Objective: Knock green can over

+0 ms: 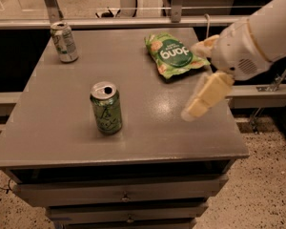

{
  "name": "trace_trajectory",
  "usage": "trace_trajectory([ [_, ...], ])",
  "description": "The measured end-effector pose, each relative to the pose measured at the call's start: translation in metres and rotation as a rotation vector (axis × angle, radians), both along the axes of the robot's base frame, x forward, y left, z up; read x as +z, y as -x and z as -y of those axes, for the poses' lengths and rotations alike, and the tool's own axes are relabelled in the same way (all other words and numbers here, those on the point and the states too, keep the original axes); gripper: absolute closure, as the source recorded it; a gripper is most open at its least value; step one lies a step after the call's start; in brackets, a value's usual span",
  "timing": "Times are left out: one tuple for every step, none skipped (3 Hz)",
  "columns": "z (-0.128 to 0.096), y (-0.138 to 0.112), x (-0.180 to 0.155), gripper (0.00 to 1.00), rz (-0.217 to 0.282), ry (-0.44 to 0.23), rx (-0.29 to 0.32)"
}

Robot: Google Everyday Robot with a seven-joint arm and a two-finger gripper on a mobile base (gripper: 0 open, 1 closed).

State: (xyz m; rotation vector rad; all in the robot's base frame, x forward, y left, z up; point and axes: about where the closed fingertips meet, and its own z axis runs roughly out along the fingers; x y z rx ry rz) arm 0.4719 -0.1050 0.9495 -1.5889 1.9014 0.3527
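Note:
The green can (106, 108) stands upright on the grey table (62, 137), left of centre and near the front edge. It is bright green with dark lettering and a silver top with an open pull-tab hole. My gripper (191, 80) hangs over the right side of the table, well to the right of the can and not touching it. Its two cream fingers (206, 95) are spread apart and hold nothing.
A whitish-silver can (64, 42) stands upright at the back left corner. A flat green snack bag (172, 55) lies at the back right, just left of my gripper. A railing runs behind the table. Drawers sit below the front edge.

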Motion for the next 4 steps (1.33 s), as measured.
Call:
trace_trajectory([
  [-0.069,-0.010,-0.004,0.00,0.017,-0.192,0.093],
  [-0.118,-0.017,-0.013,0.00,0.011,-0.335,0.136],
  [-0.151,-0.020,-0.028,0.00,-0.013,-0.416,0.151],
  [-0.171,-0.019,-0.040,0.00,-0.035,-0.460,0.152],
])
